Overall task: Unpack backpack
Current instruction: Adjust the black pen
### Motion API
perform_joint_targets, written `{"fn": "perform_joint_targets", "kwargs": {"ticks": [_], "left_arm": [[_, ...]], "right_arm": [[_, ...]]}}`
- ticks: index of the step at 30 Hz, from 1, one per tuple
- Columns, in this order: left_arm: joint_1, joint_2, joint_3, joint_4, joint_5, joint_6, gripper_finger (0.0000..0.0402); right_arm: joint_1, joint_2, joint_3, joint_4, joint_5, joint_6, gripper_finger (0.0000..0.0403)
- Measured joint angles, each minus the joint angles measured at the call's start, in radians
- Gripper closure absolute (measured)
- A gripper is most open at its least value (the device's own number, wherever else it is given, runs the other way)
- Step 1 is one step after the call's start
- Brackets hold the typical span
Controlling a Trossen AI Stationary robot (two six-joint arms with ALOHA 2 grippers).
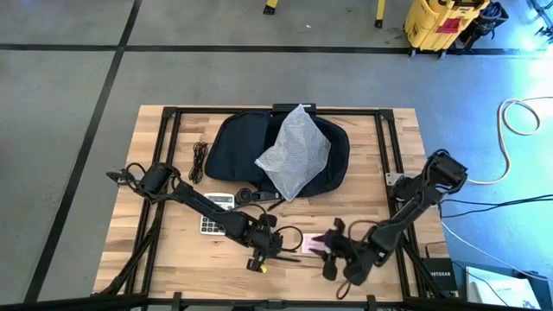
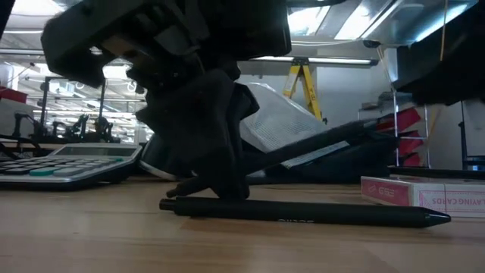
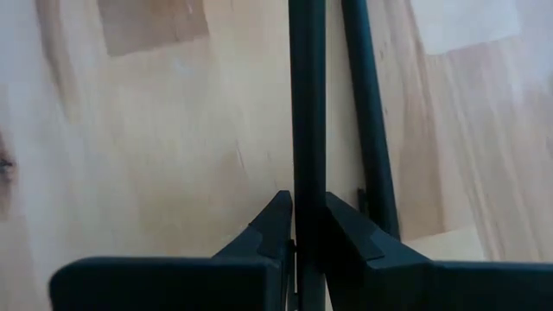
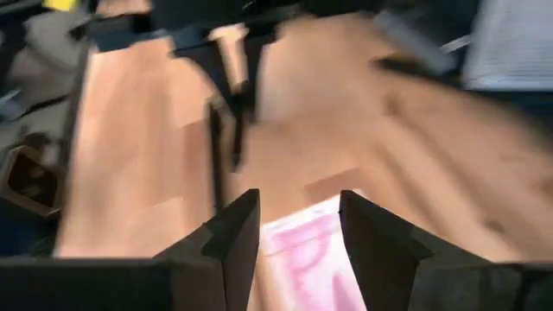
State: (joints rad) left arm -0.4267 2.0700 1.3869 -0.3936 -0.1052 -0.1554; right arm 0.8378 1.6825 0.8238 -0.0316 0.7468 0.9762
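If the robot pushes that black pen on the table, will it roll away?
Probably a little. The pen looks long, thin and round, lying flat on the smooth wooden table, so a sideways push could roll it. It looks stiff and likely light. The left hand is shut on another black pen, not this one.

Backpack (image 1: 238, 147) under clear plastic bag (image 1: 294, 151), calculator (image 1: 214, 213) nearby.

Overhead, table-level, two close wrist views

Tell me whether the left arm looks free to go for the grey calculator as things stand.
Probably not yet: the left end effector is shut on a slim black pen low over the wooden table. The grey calculator lies close beside that arm, uncovered.
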Motion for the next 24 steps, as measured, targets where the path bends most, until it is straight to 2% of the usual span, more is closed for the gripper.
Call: {"fn": "perform_joint_targets", "kwargs": {"ticks": [3, 8, 15, 24], "left_arm": [[0.002, 0.014, 0.002, 0.012, 0.023, -0.005, 0.0378], [0.000, 0.015, 0.002, 0.016, 0.023, -0.012, 0.0378], [0.000, 0.025, 0.002, 0.016, 0.042, -0.011, 0.0378], [0.000, 0.028, 0.002, 0.018, 0.044, 0.000, 0.0378]], "right_arm": [[-0.046, 0.000, 0.003, 0.049, -0.155, -0.061, 0.0260], [-0.105, 0.039, 0.003, 0.051, -0.315, -0.066, 0.0260], [-0.159, 0.136, 0.051, 0.078, -0.372, -0.151, 0.0260], [-0.151, 0.136, 0.062, 0.004, -0.376, -0.142, 0.0260]]}}
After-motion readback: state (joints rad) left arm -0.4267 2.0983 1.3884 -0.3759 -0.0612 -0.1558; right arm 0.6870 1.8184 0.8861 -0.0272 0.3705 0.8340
